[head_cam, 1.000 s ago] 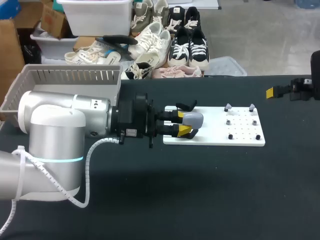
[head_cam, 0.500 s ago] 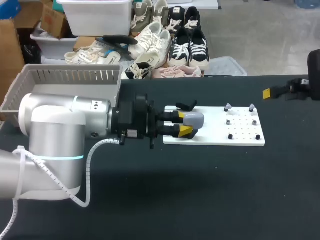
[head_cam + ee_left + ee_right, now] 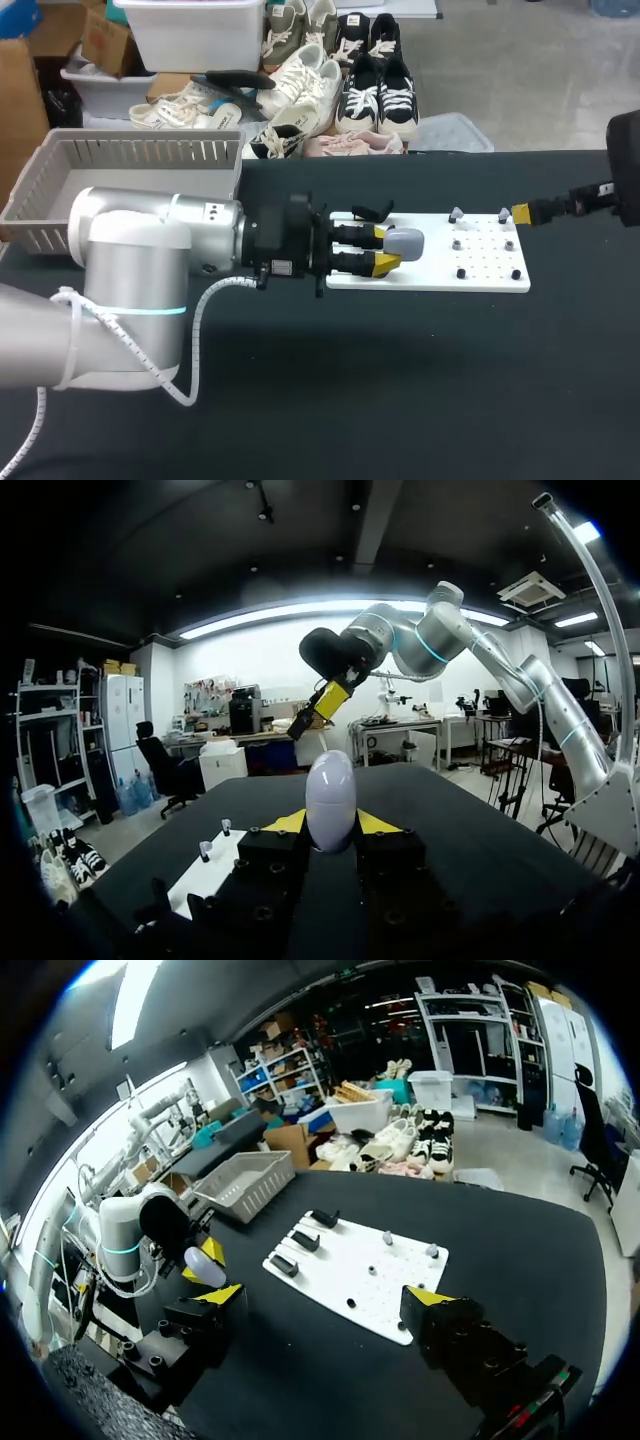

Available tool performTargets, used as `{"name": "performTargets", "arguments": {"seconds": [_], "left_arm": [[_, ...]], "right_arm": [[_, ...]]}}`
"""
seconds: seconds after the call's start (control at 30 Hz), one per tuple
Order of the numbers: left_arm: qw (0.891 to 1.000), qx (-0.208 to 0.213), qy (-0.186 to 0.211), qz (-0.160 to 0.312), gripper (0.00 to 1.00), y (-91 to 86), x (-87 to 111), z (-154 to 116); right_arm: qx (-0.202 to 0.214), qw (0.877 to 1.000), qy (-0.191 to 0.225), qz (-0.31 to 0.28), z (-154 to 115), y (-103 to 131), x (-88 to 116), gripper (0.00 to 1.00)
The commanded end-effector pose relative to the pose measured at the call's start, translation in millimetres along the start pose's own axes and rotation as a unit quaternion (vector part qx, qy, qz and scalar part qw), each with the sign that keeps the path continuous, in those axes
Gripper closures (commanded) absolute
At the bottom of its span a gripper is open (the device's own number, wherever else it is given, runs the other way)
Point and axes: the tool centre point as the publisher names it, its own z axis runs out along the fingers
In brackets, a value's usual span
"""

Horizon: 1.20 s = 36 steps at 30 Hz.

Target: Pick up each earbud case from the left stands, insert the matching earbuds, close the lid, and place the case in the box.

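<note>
**Left gripper [image 3: 382, 249] grips grey earbud case [image 3: 405, 243]**

Overhead, the case is over the left end of the white board [image 3: 480, 272], mid-frame. The left wrist view shows both yellow tips pressing its sides. Right gripper [image 3: 325, 1300], at the right edge overhead, gapes wide in its own view.

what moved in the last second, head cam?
The left gripper, jaws still shut on the grey earbud case, carried it a little further right over the white board. The right gripper came in from the right edge toward the board's right end. Nothing was newly grasped or released. The board and the grey basket stayed put.
</note>
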Motion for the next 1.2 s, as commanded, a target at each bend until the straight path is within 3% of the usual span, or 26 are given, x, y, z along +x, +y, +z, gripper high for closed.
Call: {"name": "performTargets", "arguments": {"seconds": [0.03, 0.4, 1.2], "left_arm": [[1.000, 0.015, 0.000, -0.001, 1.00, 5.9, 4.1, 3.1], [1.000, 0.011, -0.005, 0.012, 1.00, 5.7, 6.3, 5.9], [1.000, 0.012, -0.007, 0.017, 1.00, 4.6, 9.8, 8.1]], "right_arm": [[0.014, 1.000, 0.005, -0.012, -13.6, 23.6, 8.9, 0.00], [0.011, 0.998, 0.034, -0.047, -3.4, 60.8, 19.7, 0.00], [0.018, 0.994, 0.084, -0.074, 30.3, 89.7, 27.7, 0.00]]}}
